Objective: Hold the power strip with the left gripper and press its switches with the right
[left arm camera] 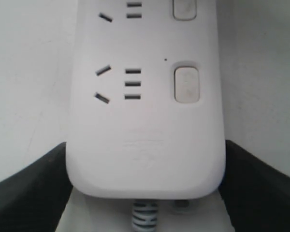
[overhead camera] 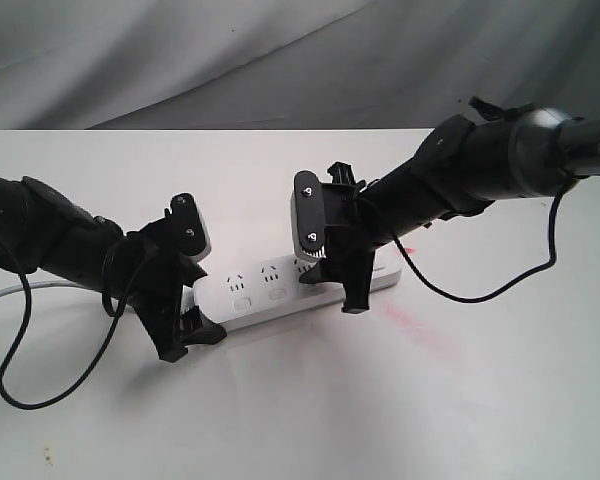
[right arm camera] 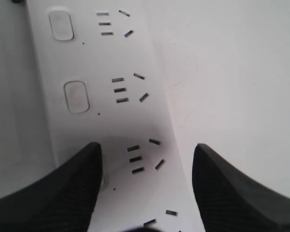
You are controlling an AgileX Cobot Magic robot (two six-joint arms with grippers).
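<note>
Pressing step: long white plastic power strip [overhead camera: 280,290] lies mid-way along white table [overhead camera: 500,400], left cord end clamped by black left gripper [overhead camera: 188,338]; black right gripper [right arm camera: 147,159], jaws half open, has its fingers either side of a socket beside the row of small white rocker switches [right arm camera: 76,96], so the next move probably calls for a firm downward push.

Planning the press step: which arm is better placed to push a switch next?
Right. The right gripper, open, hangs over the power strip, one finger beside the switches; the left gripper is clamped on the strip's cord end.

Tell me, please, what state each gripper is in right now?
Left gripper: closed on the power strip.
Right gripper: open, holding nothing.
</note>
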